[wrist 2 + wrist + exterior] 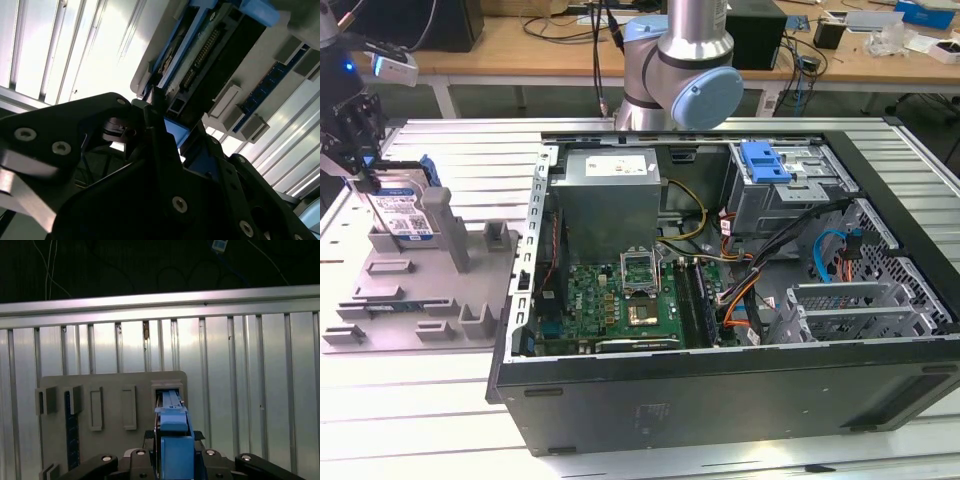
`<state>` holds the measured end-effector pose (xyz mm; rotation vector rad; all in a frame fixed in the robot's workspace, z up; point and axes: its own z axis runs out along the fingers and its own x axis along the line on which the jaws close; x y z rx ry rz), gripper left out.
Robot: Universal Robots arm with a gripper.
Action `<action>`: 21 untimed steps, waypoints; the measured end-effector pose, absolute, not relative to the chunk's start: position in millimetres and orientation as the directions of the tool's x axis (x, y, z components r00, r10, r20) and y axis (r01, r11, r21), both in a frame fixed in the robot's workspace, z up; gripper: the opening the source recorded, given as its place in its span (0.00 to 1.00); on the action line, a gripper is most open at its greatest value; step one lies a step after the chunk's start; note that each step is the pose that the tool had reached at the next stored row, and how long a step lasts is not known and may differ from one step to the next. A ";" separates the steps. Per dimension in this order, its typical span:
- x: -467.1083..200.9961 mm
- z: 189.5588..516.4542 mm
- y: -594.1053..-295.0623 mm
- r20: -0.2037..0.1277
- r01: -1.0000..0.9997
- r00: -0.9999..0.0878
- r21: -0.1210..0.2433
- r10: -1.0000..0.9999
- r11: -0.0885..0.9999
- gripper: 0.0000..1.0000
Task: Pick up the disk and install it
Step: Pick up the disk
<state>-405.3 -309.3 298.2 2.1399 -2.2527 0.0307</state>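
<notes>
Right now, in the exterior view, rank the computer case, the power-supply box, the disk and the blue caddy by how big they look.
1. computer case, largest by far.
2. power-supply box.
3. disk and blue caddy look about alike, so I won't rank those two.

A ribbed silver metal table (430, 430) carried the workpieces. A grey moulded fixture plate (390, 300) (slotted, with upright posts) lay flat toward the exterior view's left. Just beside it, toward the exterior view's right, a black open-sided computer case (720, 400) lay on its side.
</notes>
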 end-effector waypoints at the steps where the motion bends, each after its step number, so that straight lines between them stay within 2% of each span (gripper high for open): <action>1: -405.4 298.2 -309.3 0.039 -0.999 -0.051 0.009 -0.998 0.052 0.37; 14: -405.3 298.5 -309.3 0.038 -0.999 -0.051 0.009 -0.998 0.052 0.37; 21: -405.4 312.4 -309.3 0.038 -0.999 -0.051 0.009 -0.998 0.052 0.37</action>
